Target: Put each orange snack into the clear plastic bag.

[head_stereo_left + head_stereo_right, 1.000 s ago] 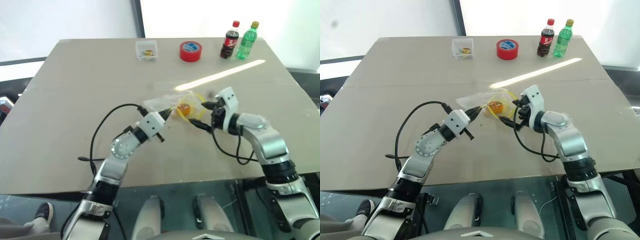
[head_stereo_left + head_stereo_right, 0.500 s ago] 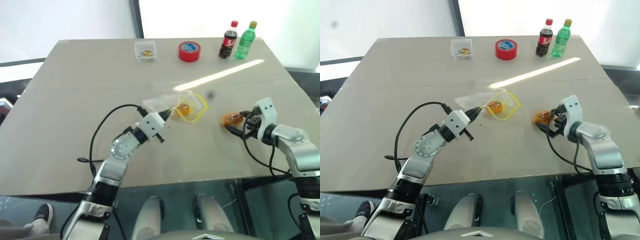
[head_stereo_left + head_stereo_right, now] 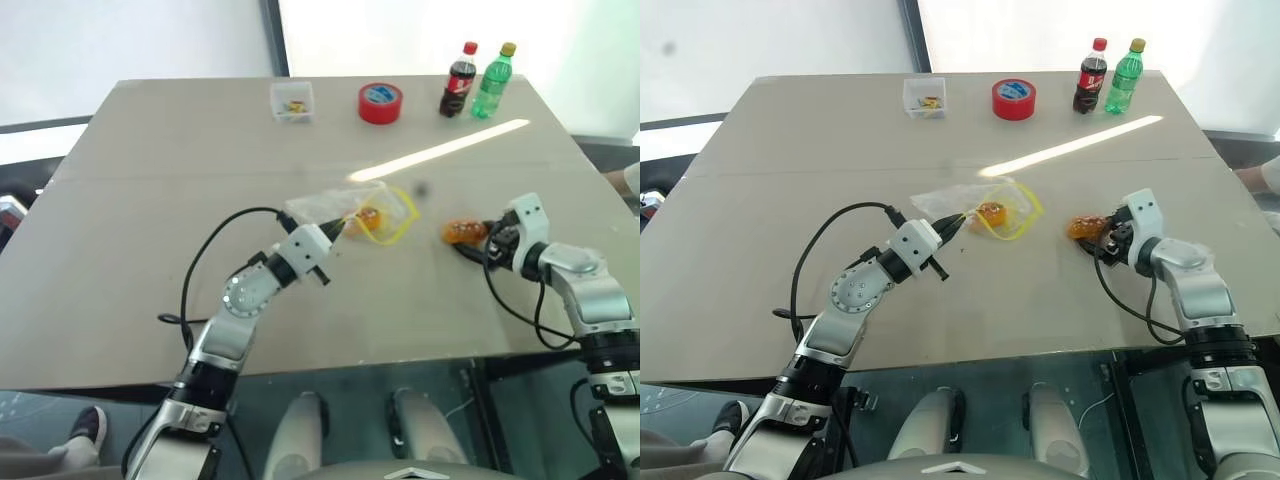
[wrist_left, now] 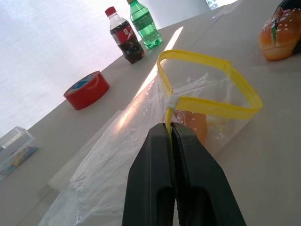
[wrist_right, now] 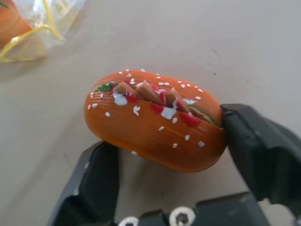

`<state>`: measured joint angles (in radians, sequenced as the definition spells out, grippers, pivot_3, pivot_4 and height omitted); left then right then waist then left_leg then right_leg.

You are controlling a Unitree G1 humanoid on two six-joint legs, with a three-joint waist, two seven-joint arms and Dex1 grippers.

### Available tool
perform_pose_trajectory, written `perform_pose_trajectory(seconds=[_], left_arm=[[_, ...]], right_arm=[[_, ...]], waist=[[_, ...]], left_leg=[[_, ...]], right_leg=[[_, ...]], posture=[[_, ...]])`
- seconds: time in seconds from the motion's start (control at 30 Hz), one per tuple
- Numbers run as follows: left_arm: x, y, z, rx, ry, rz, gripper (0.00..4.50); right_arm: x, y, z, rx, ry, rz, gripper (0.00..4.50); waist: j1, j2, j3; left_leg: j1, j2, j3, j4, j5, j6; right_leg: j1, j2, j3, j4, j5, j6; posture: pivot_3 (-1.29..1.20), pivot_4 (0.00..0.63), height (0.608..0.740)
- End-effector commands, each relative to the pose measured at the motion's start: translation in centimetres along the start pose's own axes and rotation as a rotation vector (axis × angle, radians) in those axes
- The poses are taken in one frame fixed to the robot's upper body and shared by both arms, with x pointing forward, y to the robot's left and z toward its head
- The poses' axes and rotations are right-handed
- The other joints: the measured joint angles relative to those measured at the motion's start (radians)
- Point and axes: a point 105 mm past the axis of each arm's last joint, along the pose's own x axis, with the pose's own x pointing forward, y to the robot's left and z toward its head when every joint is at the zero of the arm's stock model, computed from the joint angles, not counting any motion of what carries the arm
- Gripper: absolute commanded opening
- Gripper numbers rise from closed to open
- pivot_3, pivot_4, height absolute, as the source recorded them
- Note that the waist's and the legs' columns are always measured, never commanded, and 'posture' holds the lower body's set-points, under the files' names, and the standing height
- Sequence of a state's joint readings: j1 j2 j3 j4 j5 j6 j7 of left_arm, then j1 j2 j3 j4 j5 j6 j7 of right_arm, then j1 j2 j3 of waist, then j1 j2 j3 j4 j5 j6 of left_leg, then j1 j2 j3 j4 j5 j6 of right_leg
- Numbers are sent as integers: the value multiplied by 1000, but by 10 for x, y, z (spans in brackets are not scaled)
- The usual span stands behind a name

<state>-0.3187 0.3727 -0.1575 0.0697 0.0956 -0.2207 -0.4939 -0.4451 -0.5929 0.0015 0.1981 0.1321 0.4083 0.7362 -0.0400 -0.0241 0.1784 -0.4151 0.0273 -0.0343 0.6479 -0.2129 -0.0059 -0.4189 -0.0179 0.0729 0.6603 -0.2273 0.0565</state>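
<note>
Two oval, glossy orange snacks are being shown in the eye views: one (image 3: 991,212) is lying inside the clear crinkly plastic bag with the yellow zip strip (image 3: 975,208) near the table's (image 3: 790,180) middle, the other (image 3: 1084,227) is resting on the table to its right, between the right gripper's (image 3: 1098,236) parted fingers. In the left wrist view, the bag's yellow strip is being pinched by the closed left gripper (image 4: 171,134). In the right wrist view, the speckled snack is being flanked by both fingers (image 5: 261,150), one touching its end.
</note>
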Motion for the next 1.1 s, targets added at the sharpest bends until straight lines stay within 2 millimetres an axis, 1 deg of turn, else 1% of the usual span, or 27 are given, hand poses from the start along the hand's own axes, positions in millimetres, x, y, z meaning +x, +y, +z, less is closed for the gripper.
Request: perform_pose_trajectory(seconds=[0.03, 0.07, 0.1, 0.17, 0.23, 0.3, 0.43, 0.47, 0.57, 0.67, 0.8, 0.87, 0.93, 1.0, 1.1], left_arm=[[0, 5, 10, 19, -35, 23, 0], [0, 5, 11, 18, -35, 22, 0], [0, 4, 11, 18, -36, 20, 0], [0, 4, 11, 18, -36, 19, 0], [0, 5, 10, 21, -35, 19, 0], [1, 6, 11, 27, -37, 15, 0], [2, 3, 12, 28, -44, 2, 0], [3, 3, 13, 27, -45, 0, 0], [4, 2, 14, 23, -49, -1, 0], [6, 2, 17, 24, -57, -1, 0], [8, 1, 19, 16, -68, -3, 0], [8, -1, 20, 15, -70, -7, 0], [9, -2, 20, 18, -72, -9, 0], [9, -3, 21, 21, -76, -12, 0], [10, -6, 22, 17, -84, -28, 0]], right_arm=[[-4, -5, 15, -23, -54, -14, 1718], [-4, -5, 16, -24, -57, -14, 1300], [-4, -4, 16, -26, -61, -12, 787], [-5, -1, 21, -32, -78, 1, 43], [-8, 12, 32, -37, -111, 74, 43], [-12, 28, 49, -13, -169, 162, 43], [-13, 52, 79, 6, -258, 253, 43], [-11, 58, 85, 11, -271, 270, 43], [-4, 72, 93, 25, -284, 305, 43], [11, 77, 91, 10, -258, 298, 43], [35, 74, 89, 15, -224, 254, 43], [49, 73, 85, 12, -186, 233, 43], [59, 72, 85, -3, -168, 214, 43], [69, 73, 93, -20, -160, 199, 43], [79, 77, 101, -32, -158, 202, 43]], waist=[[0, 0, 0], [0, 0, 0], [0, 0, 0], [0, 0, 0], [0, 0, 0], [-1, 0, 0], [-1, 0, 0], [-1, 0, 0], [0, 0, 0], [0, 0, 0], [1, 0, 0], [0, 0, 0], [0, 1, 0], [-2, 1, 0], [-2, 1, 0]], left_leg=[[0, 0, 0, 0, 0, 0], [0, 0, 0, 0, 0, 0], [0, 0, 0, 0, 0, 0], [0, 0, 0, 0, 0, 0], [0, 0, 0, 0, 0, 0], [0, 0, 0, 0, 0, 0], [0, 0, 0, 0, 0, 0], [0, 0, 0, 0, 0, 0], [0, 0, 0, 1, 0, 0], [0, 0, 0, 1, 0, 0], [0, 0, 0, 1, 0, 0], [0, 0, 0, 1, 0, 0], [0, 0, 0, 0, 0, 0], [0, 0, 0, 0, 0, 0], [0, 0, 0, 0, 0, 0]], right_leg=[[0, 0, 0, 0, 0, 0], [0, 0, 0, 0, 0, 0], [0, 0, 0, 0, 0, 0], [0, 0, 0, 0, 0, 0], [0, 0, 0, 0, 0, 0], [0, 0, 0, 0, 0, 0], [0, 0, 0, 0, 0, 0], [0, 0, 0, 0, 0, 0], [0, 0, 0, 0, -1, 2], [0, 0, 0, 0, -1, 1], [0, 0, 0, 0, 0, -1], [0, 0, 0, 0, 1, -1], [0, 0, 0, 0, 1, -1], [0, 0, 0, 0, 1, -1], [-1, 0, 0, 1, 1, -1]], posture=[[0, 150, 740], [0, 150, 740], [0, 150, 740], [0, 150, 740], [0, 150, 740], [0, 150, 740], [0, 150, 740], [0, 150, 740], [0, 150, 740], [0, 150, 740], [0, 150, 740], [0, 150, 740], [0, 150, 740], [0, 150, 740], [0, 150, 740]])
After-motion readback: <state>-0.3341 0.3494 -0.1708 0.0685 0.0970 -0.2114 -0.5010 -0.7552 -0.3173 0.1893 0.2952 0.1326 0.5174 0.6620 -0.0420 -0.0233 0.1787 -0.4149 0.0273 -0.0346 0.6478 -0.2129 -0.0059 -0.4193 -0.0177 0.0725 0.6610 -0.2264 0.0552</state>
